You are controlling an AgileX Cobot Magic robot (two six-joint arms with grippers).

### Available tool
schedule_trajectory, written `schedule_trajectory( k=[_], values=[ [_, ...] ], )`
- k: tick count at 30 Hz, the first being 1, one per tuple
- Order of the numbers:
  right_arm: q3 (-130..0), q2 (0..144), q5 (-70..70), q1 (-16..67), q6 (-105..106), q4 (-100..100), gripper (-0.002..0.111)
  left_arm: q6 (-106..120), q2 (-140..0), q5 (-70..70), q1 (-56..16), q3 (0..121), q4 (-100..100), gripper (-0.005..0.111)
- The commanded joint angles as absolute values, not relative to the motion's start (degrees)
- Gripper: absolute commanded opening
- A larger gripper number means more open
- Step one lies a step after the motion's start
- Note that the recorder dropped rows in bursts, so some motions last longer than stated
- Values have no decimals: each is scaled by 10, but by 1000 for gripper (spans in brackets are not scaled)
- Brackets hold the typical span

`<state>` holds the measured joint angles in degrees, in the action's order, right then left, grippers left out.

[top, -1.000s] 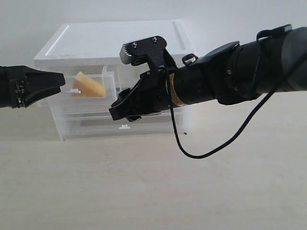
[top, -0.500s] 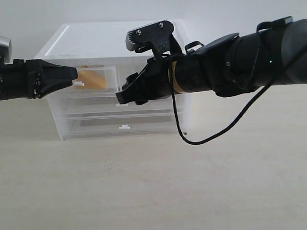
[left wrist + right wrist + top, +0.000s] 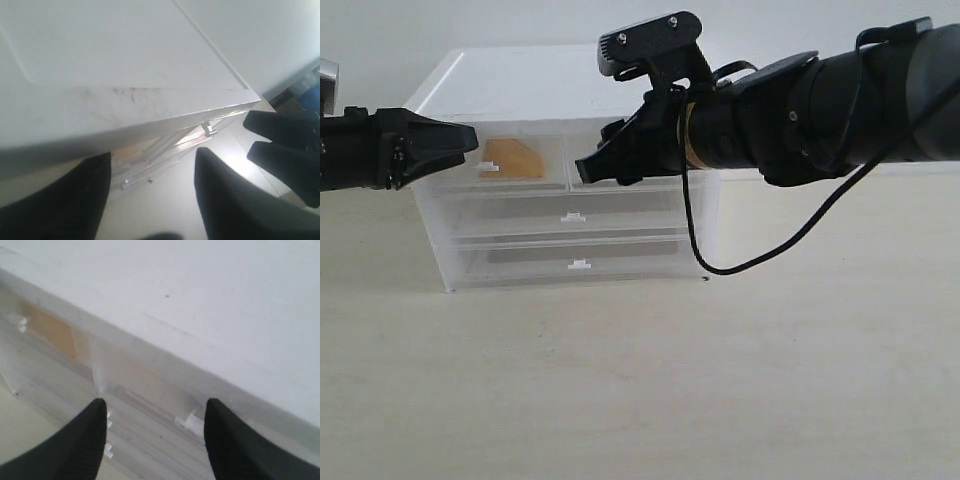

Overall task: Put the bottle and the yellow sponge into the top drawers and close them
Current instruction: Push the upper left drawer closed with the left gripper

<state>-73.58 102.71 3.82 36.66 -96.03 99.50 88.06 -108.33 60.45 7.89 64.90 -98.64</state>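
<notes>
Exterior view shows you the yellow sponge (image 3: 512, 158) inside the left one of the top drawers (image 3: 552, 152), at the upper left corner of the cabinet (image 3: 570, 245), with the drawer front flush with the cabinet face. Your left gripper (image 3: 470, 140) hovers near that drawer's left edge, jaws spread and empty. Your right gripper (image 3: 584, 170), jaws also apart with nothing between them, points at the right drawer's front.

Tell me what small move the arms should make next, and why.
Probably draw both pairs of fingers back from the cabinet: they stand open, gripping nothing, the left top drawer, holding the yellow sponge, looks flush, and the right top drawer seems shut too.
</notes>
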Motion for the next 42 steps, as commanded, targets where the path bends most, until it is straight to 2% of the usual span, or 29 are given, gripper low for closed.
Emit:
schedule_trajectory(
  k=[1,12,28,32,36,40,42],
  values=[
    [-761,1031,53,366,-956,995,52,878,-1083,580,75,662,-999,49],
    [-794,1096,69,366,-969,994,52,875,-1083,570,75,672,-999,49],
    [-799,1084,15,366,-985,990,52,837,-1080,628,75,672,-921,48],
    [-792,1075,13,366,-984,979,52,823,-1071,629,75,672,-890,43],
    [-766,1058,14,366,-980,979,52,821,-1048,645,75,664,-876,31],
    [-738,1032,17,366,-980,975,52,824,-1011,650,75,640,-859,25],
    [-722,1018,17,366,-980,975,48,824,-989,650,75,617,-852,23]
  ],
)
